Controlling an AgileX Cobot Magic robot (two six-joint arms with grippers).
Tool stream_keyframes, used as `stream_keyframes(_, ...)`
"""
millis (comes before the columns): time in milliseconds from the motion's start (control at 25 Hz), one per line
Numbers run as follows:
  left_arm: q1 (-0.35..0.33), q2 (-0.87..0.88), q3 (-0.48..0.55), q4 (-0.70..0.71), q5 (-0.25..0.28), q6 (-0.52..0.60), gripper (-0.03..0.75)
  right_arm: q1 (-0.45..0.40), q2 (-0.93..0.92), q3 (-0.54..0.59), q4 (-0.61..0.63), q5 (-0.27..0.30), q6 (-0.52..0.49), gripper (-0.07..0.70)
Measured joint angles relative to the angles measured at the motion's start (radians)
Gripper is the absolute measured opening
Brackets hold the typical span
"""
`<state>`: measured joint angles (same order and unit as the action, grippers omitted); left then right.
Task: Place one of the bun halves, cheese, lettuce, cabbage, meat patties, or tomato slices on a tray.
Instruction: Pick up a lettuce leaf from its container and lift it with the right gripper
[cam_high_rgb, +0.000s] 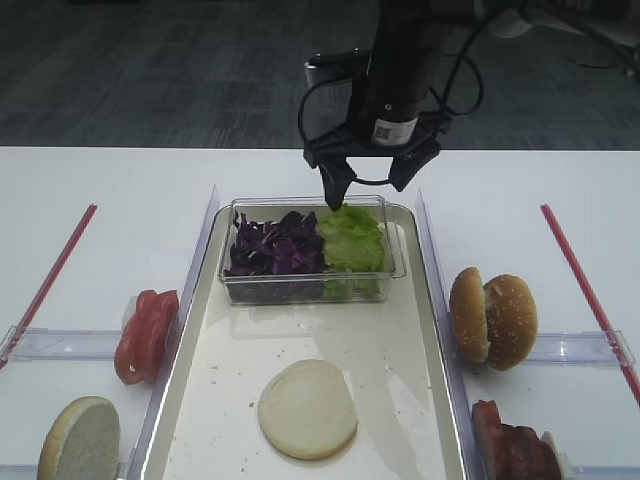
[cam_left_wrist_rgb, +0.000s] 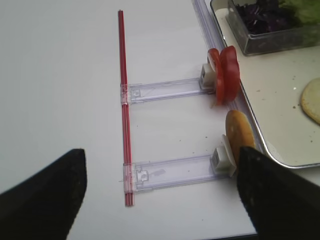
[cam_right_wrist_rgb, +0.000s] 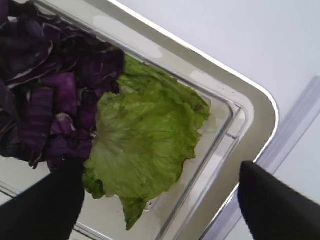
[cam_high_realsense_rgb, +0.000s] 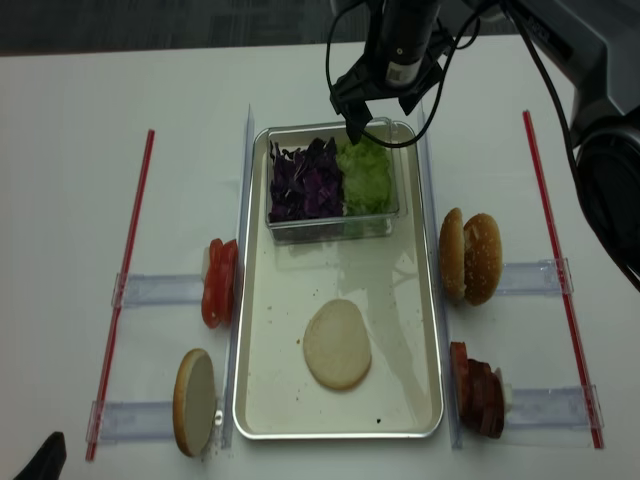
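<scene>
- At the top middle of the high view, the right gripper (cam_high_rgb: 367, 182) hangs just above the back edge of a small clear tub (cam_high_rgb: 310, 285). Its two black fingers are spread wide apart and nothing is between them.
- The tub sits on the far end of the tray (cam_high_rgb: 432, 340). The lettuce (cam_high_rgb: 352, 238) fills the tub's right side and the purple cabbage (cam_high_rgb: 275, 245) fills its left side.
- In the right wrist view, the lettuce (cam_right_wrist_rgb: 145, 145) lies between the two dark fingertips (cam_right_wrist_rgb: 42, 207). They may be a bit above it; I cannot tell if they touch.
- One flat bun half (cam_high_rgb: 307, 408) lies in the lower middle of the tray.
- The tomato slices (cam_high_rgb: 146, 335) stand left of the tray.
- The left gripper (cam_left_wrist_rgb: 160, 195) shows at the bottom of its own view, fingers apart, over the white table (cam_left_wrist_rgb: 60, 75).
</scene>
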<state>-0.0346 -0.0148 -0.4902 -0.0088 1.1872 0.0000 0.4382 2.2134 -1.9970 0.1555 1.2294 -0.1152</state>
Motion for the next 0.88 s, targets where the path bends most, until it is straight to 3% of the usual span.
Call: stream_keyframes(880,0.000,0.000,0.000,0.000,0.000,0.000,0.564,0.033,0.042,-0.003,-0.047,0.000,-0.006,0.637)
